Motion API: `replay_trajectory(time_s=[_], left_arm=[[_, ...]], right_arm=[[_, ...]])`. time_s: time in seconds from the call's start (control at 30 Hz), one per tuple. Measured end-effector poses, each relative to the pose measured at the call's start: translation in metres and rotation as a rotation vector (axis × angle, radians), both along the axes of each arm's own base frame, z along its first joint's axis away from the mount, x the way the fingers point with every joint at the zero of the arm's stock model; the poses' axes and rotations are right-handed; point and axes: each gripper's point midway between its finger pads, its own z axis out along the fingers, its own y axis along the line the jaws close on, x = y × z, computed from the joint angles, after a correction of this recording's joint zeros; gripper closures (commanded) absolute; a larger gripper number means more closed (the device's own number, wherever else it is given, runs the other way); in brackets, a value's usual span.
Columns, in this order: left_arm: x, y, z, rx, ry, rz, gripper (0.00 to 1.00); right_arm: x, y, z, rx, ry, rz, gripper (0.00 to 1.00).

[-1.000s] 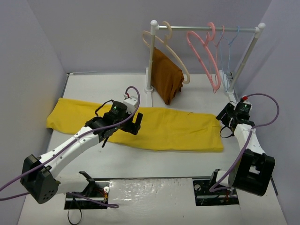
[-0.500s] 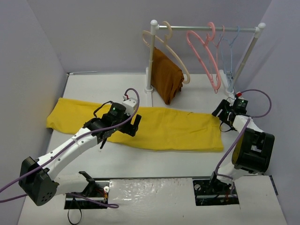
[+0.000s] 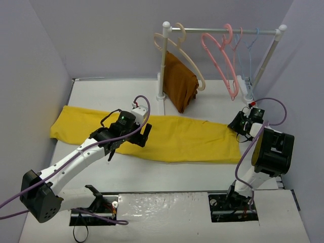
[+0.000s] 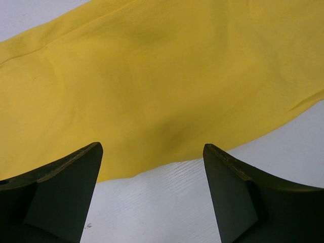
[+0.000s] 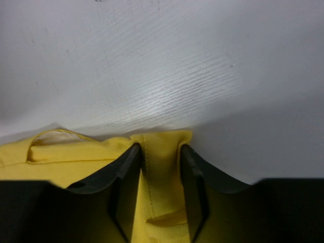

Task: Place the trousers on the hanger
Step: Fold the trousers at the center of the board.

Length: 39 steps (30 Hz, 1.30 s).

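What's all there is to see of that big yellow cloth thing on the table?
The trousers are bright yellow soft cloth, lying flat lengthwise across the white table, in front of the clothes rail. The right gripper pinches a fold at their right end; the left gripper hangs open above their near edge.

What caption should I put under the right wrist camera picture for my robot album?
The right claw pinches a fold at the edge of the yellow trousers on the white table.

Plain bright yellow trousers (image 3: pixel 187 139) on a white table (image 3: pixel 111 93); at twelve o'clock, rust-brown cloth (image 3: pixel 181 83) on a beige hanger (image 3: pixel 201 83); toward two o'clock, pink hangers (image 3: pixel 233 91) and a pale blue one (image 3: pixel 249 50); lilac-grey walls (image 3: pixel 101 35)
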Motion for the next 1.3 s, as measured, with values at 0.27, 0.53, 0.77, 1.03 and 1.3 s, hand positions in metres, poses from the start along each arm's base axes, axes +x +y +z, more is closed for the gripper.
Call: replay_trajectory(time_s=[0.27,0.53,0.77,1.03,1.3], left_arm=[[0.001,0.002,0.0,0.007,-0.005,0.009,0.22],[0.001,0.002,0.0,0.007,-0.005,0.008,0.22],[-0.001,-0.001,0.0,-0.003,0.002,-0.005,0.22],[-0.008,-0.015,-0.011,0.009,0.033,-0.052,0.22],[0.002,-0.034,-0.093,0.099,0.214,0.049,0.28]], right_arm=[[-0.002,0.008,0.008,-0.02,0.004,0.016,1.0],[-0.012,0.002,0.107,-0.135,-0.152,-0.089,1.0],[-0.039,-0.013,0.144,-0.172,-0.167,-0.256,1.0],[-0.063,-0.022,0.11,-0.176,-0.019,-0.327,1.0],[-0.064,-0.026,0.106,-0.188,-0.002,-0.337,1.0]])
